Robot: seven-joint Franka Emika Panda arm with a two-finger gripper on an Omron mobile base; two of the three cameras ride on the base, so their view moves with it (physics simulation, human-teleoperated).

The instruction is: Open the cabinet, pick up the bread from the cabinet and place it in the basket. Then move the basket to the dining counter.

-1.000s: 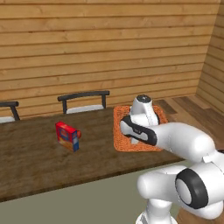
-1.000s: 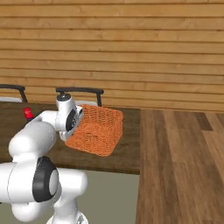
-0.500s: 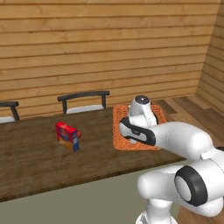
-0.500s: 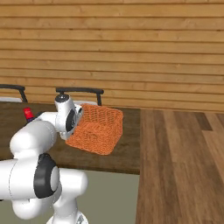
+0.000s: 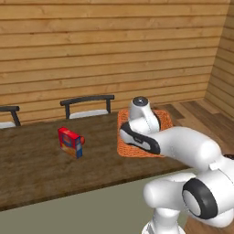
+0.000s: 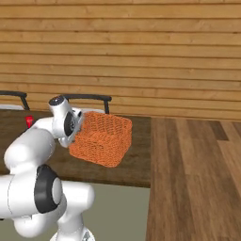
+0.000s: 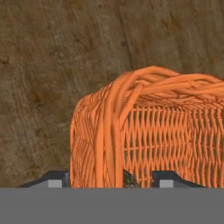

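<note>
The orange woven basket point(image 5: 132, 148) point(image 6: 104, 139) stands on the dark wood dining counter point(image 5: 36, 169) near its right end. My gripper point(image 7: 109, 180) points down over the basket's near wall point(image 7: 113, 131). Its fingertips point(image 7: 54, 180) stand wide apart, one on each side of the rim, and a gap shows on the right side. The gripper is open. A small dark patch point(image 7: 128, 178) sits low inside the basket against the wall; I cannot tell whether it is the bread. The cabinet is out of view.
A red and blue box point(image 5: 70, 141) stands on the counter left of the basket. Dark chair backs point(image 5: 87, 101) point(image 6: 87, 99) line the counter's far side. Wooden floor point(image 6: 197, 179) lies past the counter's right end, and a plank wall rises behind.
The basket has stayed in place on the counter. The gripper, shut on the basket's wall before, has opened.
</note>
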